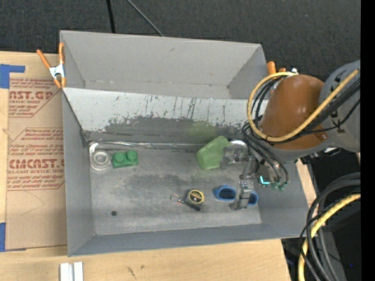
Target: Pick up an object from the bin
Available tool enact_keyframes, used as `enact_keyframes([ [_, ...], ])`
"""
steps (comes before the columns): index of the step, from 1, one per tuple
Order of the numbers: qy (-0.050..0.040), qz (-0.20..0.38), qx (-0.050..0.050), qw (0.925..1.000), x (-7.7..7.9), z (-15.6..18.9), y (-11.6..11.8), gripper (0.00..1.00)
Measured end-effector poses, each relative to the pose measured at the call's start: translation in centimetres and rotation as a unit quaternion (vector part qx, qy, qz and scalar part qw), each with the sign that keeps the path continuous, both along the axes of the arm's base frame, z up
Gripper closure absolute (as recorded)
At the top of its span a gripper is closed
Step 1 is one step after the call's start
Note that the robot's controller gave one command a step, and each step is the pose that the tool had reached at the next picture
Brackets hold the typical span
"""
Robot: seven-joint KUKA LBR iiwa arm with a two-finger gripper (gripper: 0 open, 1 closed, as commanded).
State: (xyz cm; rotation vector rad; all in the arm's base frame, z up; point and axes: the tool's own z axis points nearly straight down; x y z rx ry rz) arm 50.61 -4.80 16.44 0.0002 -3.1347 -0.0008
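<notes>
Down at the right end of the grey bin's (170, 69) floor, the gripper (241, 199) hangs low over a flat blue ring-shaped thing (223, 193), its tip crossing the ring's right part. As the nearest piece, I would judge this the likeliest pick. Whether the gripper is spread or pressed together I cannot tell from this angle. A pale green block (211, 153) lies just behind it, and a small black-and-yellow tape measure (195, 198) just to its left. A green toy brick (124, 159) and a clear round cup (99, 157) sit well apart at the left, offering no hindrance.
</notes>
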Motion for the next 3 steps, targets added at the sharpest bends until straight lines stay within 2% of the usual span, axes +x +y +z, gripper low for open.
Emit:
enact_keyframes([
  [1,0.0014,-0.055,0.0,0.9985,1.5,-9.0,-2.5,0.0],
  [2,-0.0033,-0.054,0.0,0.9985,1.7,-8.6,-2.4,1.0],
  [3,-0.0083,-0.042,-0.001,0.9991,1.0,9.0,-3.4,1.0],
])
